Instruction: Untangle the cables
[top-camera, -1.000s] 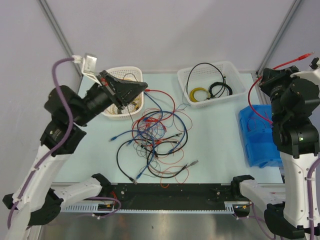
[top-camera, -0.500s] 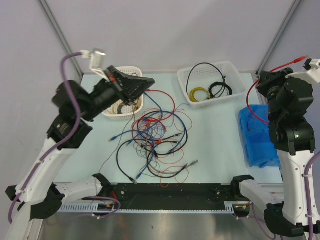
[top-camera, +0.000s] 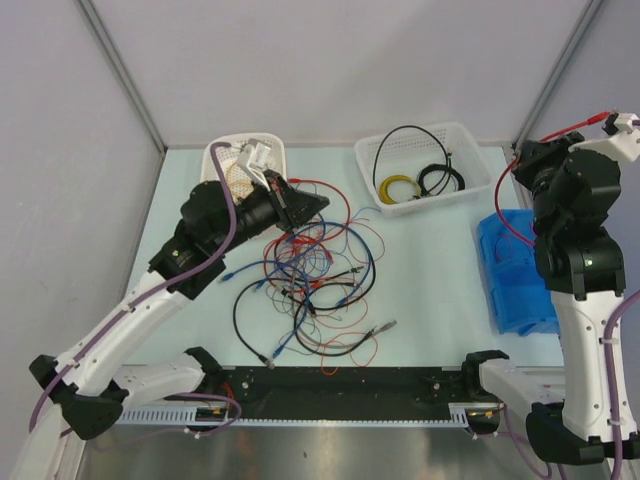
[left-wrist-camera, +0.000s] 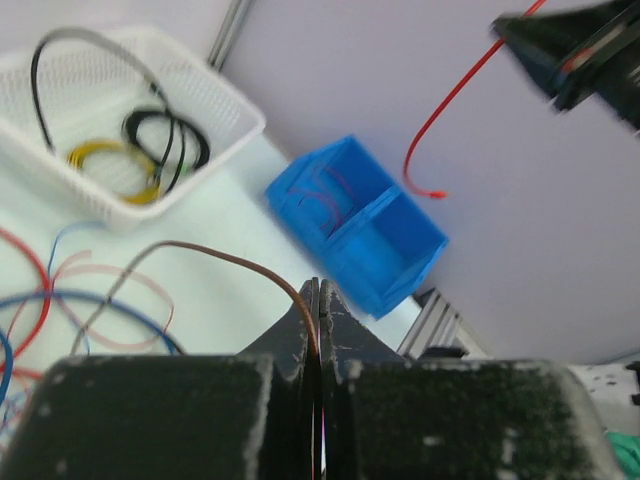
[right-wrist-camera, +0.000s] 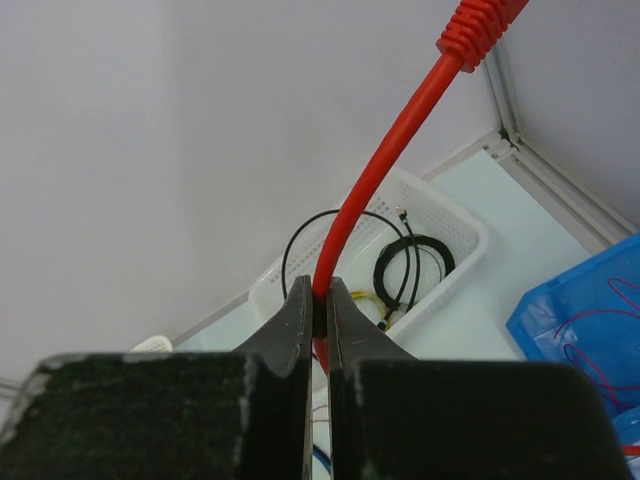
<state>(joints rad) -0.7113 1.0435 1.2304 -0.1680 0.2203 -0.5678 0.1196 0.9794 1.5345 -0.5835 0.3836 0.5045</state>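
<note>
The cables (top-camera: 312, 270) lie tangled mid-table: thin red, blue and black wires with small plug ends. My left gripper (top-camera: 320, 204) hovers over the tangle's back middle. In the left wrist view it (left-wrist-camera: 320, 287) is shut on a thin brown wire (left-wrist-camera: 230, 258) that arcs left toward the tangle. My right gripper (top-camera: 524, 152) is raised at the far right. In the right wrist view it (right-wrist-camera: 317, 290) is shut on a red cable (right-wrist-camera: 390, 170). That red cable (top-camera: 503, 195) hangs down above the blue bin (top-camera: 520, 290).
A white basket (top-camera: 452, 133) at the back holds black and yellow coiled cables. Another white basket (top-camera: 222, 155) at the back left is partly hidden by my left arm. The blue bin also shows in the left wrist view (left-wrist-camera: 385, 255). Purple-grey walls close the back and sides.
My left arm swung down and right, from above the left basket to the tangle's edge, still shut on the thin wire. The right gripper sank slightly with the red cable.
</note>
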